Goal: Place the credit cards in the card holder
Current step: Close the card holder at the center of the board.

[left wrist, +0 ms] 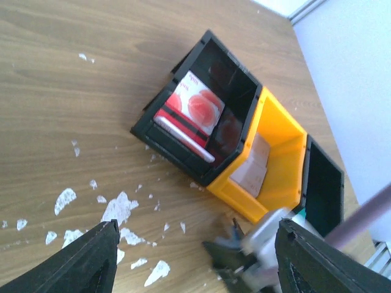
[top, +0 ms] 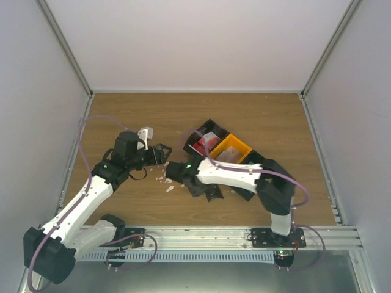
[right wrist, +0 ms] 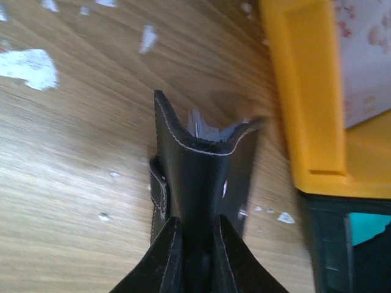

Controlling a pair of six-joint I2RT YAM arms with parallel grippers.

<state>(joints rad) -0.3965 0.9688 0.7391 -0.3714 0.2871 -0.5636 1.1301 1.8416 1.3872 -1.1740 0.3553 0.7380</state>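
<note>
The card holder (right wrist: 201,165) is held up above the wood in the right wrist view, black with pale stitching, its top gaping slightly to show a grey lining; the right gripper (right wrist: 197,244) is clamped on its lower part, one finger on each side. Just to its right runs the rim of the orange bin (right wrist: 299,91) with a pale card (right wrist: 366,55) inside, and a teal card (right wrist: 366,226) shows in the corner. The left wrist view adds what that one lacks: a black bin (left wrist: 183,61) holding a red-and-white card (left wrist: 195,110), touching the orange bin (left wrist: 281,140), then a second black bin (left wrist: 324,183). The left gripper (left wrist: 195,262) has its fingers wide apart with nothing between them, above white scraps (left wrist: 119,207). From overhead, the left gripper (top: 160,154) and right gripper (top: 174,172) sit near each other at mid-table (top: 244,116), and the holder is hard to pick out under the arm. Bare wood lies beyond and left of the bins, and walls (top: 36,91) close three sides
</note>
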